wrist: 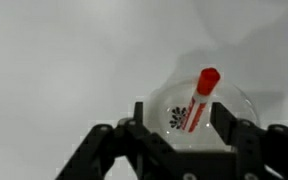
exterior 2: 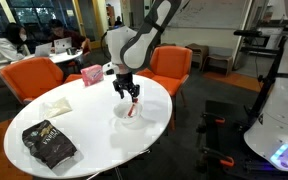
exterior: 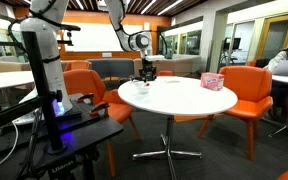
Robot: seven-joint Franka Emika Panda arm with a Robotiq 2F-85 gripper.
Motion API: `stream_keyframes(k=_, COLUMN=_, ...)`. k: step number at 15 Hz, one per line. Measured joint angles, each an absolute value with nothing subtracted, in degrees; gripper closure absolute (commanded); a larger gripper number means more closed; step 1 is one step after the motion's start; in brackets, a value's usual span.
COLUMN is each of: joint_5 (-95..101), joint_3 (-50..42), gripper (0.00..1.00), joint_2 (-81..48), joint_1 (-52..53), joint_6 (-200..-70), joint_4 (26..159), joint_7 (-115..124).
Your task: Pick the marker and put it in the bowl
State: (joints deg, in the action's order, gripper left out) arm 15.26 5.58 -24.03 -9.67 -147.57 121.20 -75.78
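The red marker (wrist: 197,98) lies tilted in the small whitish bowl (wrist: 239,112), its cap end pointing up and away in the wrist view. In an exterior view the marker (exterior 2: 134,109) shows as a red streak in the bowl (exterior 2: 122,113) on the white round table (exterior 2: 84,125). My gripper (wrist: 184,120) hovers right above the bowl, its fingers spread wide on either side of the marker and not touching it. It is open. In an exterior view the gripper (exterior: 147,71) hangs over the far left part of the table; the bowl is hard to make out there.
A pink patterned box (exterior 2: 91,74) stands near the table's far edge, also in an exterior view (exterior: 212,81). A black snack bag (exterior 2: 49,143) and a white napkin (exterior 2: 56,105) lie on the table. Orange chairs (exterior: 246,88) ring it.
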Motion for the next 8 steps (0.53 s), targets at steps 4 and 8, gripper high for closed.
stream_keyframes(k=4, joint_5=4.1, joint_3=8.7, gripper=0.0, joint_2=-21.5, joint_1=-14.3, joint_6=-148.5, joint_4=123.2, joint_7=-84.3)
stream_keyframes(k=8, joint_5=-4.6, joint_3=9.4, gripper=0.0, joint_2=-19.1, joint_1=-15.3, joint_6=-148.3, joint_4=125.1, joint_7=-88.8)
